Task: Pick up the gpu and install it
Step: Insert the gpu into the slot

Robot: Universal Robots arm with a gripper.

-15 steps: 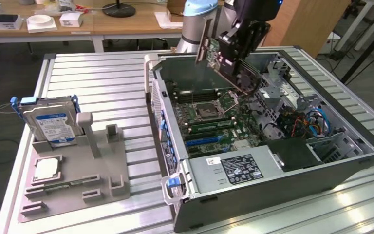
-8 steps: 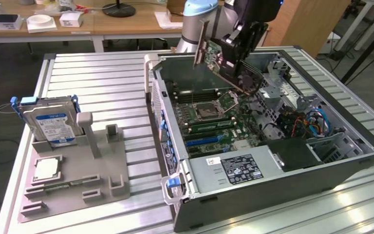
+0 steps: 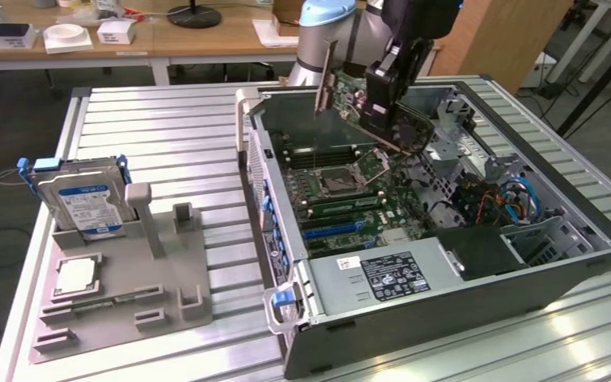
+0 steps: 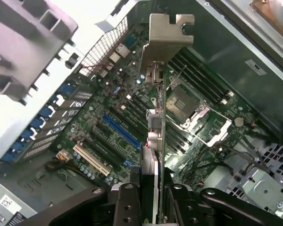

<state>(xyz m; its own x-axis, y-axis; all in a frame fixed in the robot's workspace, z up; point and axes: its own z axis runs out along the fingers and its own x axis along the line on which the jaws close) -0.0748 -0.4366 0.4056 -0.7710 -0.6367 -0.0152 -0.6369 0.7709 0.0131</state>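
Observation:
The gpu point(image 3: 356, 110) hangs in the air over the open computer case point(image 3: 560, 270), tilted, with its silver bracket point(image 3: 327, 76) toward the exterior view's left. My gripper point(image 3: 388, 99) is shut on the card's upper edge, below the arm's black wrist. In the wrist view the gpu point(image 4: 159, 122) is seen edge-on, its bracket point(image 4: 170, 33) at the far end, and my gripper point(image 4: 153, 200) clamps it between two black fingers point(image 4: 126, 202). The motherboard point(image 4: 104, 113) lies below the card, apart from it, with a blue slot point(image 4: 121, 132) and a white slot point(image 4: 90, 160).
The processor socket point(image 4: 180, 102) with memory slots sits beside the card's line. A power supply point(image 3: 391, 274) fills the case's near end, and cables point(image 3: 502, 203) lie at the exterior view's right. A blue-labelled hard drive point(image 3: 85, 208) stands in a grey fixture point(image 3: 125, 294) on the slatted table point(image 3: 178, 135).

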